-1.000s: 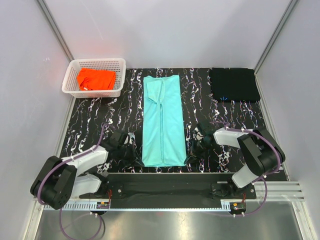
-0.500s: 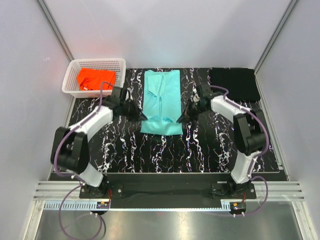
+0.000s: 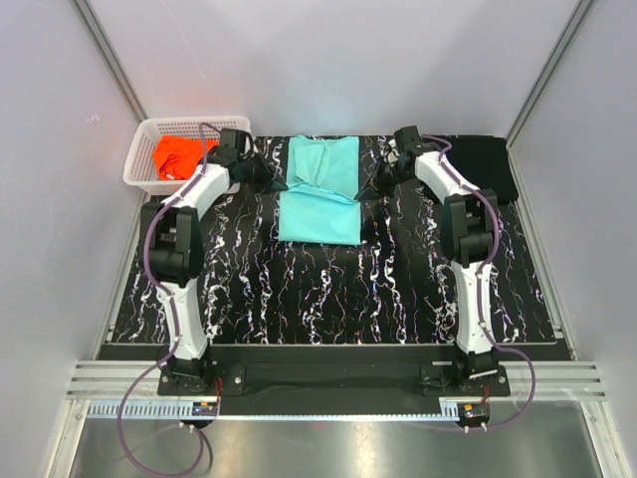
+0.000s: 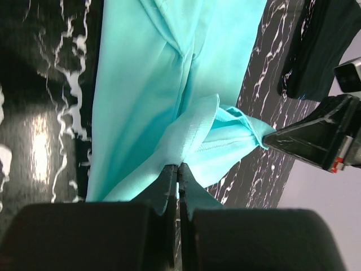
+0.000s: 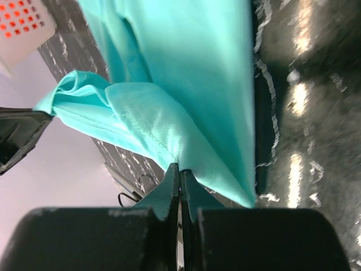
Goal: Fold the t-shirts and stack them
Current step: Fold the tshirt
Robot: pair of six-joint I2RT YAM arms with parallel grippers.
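Left gripper (image 4: 177,172) and right gripper (image 5: 179,172): each clamped on a hem corner of mint-teal t-shirt (image 3: 318,219), one per side edge. Shirt at far centre of tabletop (image 3: 249,289), long axis near-to-far, hem held over far half. Lay-down judged straight below; arms equally near.

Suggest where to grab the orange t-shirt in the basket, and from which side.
Pinch a raised fold near the middle of the orange t-shirt, coming straight down from above. It lies bunched inside the white basket, whose walls would likely block a sideways approach, and no clean edge or corner shows.
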